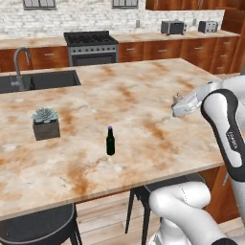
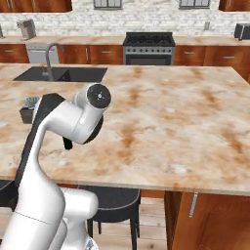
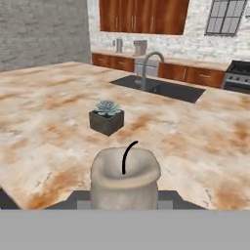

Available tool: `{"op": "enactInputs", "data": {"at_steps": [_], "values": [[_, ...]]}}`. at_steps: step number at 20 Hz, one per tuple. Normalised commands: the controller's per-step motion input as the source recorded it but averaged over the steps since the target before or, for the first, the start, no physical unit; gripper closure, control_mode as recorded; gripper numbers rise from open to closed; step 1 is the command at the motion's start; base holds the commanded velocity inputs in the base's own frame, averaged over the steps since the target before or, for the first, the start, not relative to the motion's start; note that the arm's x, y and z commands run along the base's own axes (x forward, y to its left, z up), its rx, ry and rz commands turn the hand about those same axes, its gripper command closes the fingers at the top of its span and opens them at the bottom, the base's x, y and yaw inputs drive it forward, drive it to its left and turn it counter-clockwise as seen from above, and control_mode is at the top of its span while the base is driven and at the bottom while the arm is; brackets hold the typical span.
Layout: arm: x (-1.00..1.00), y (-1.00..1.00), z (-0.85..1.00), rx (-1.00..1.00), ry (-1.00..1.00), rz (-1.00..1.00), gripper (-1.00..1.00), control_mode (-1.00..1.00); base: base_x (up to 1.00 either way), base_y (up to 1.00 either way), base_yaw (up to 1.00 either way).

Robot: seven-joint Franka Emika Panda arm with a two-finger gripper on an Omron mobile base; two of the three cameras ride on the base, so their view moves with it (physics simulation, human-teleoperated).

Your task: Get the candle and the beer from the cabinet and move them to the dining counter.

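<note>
Here the gripper (image 3: 124, 202) is clasping the candle (image 3: 125, 178) above the dining counter (image 1: 143, 95), near its right edge; the beer (image 1: 110, 141) is standing toward the front edge, open marble lying between them.

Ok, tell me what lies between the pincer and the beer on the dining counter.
Nothing. In the left base view the dining counter is bare marble from the pincer, shut on the candle, across to the beer.
</note>
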Motion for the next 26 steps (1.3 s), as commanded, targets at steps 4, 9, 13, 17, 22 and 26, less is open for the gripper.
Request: {"op": "enactInputs", "data": {"at_steps": [4,9,13,17,22,26], "values": [[0.80,-0.03,-0.61,0.01,-0.04,0.19,1.00,-1.00,0.00,0.00,0.00],[0.58,-0.05,-0.60,0.05,-0.02,0.13,1.00,-1.00,0.00,0.00,0.00],[0.52,-0.03,-0.65,0.10,0.00,0.06,1.00,-1.00,0.00,0.00,0.00],[0.57,0.00,-0.65,0.10,0.00,0.05,1.00,-1.00,0.00,0.00,0.00],[0.45,0.00,-0.56,0.04,0.00,0.04,1.00,-1.00,0.00,0.00,0.00],[0.38,0.00,-0.36,0.00,0.00,0.01,1.00,-1.00,0.00,0.00,0.00]]}}
